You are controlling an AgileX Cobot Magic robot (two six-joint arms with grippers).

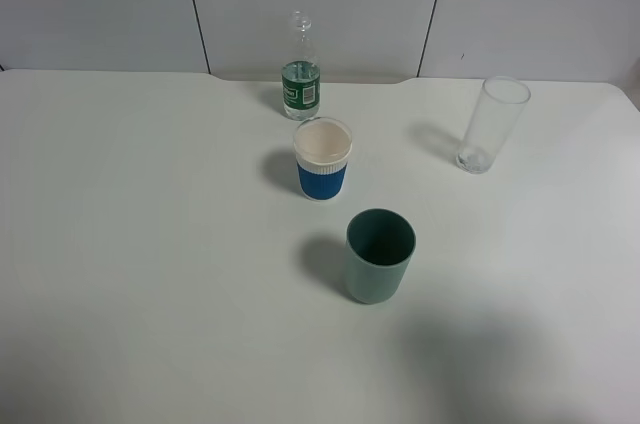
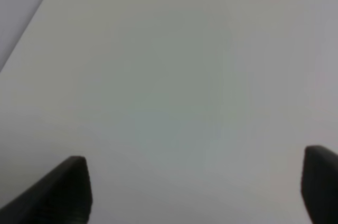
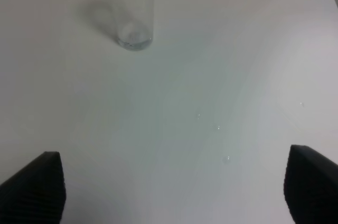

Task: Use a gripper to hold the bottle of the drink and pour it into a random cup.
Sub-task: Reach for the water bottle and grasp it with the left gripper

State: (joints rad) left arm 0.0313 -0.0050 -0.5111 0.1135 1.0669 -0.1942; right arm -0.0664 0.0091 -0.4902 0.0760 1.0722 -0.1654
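Both spread, left fingers [image 2: 60,192] and right fingers [image 3: 37,189] show only in wrist views; bottle [image 1: 300,89] only overhead.

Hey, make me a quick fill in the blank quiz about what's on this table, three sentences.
The bottle wears a ____ label.
The paper cup in front of it has a ____ band round its lower half.
The tall clear glass shows in the ____ wrist view.
Missing words: green, blue, right.
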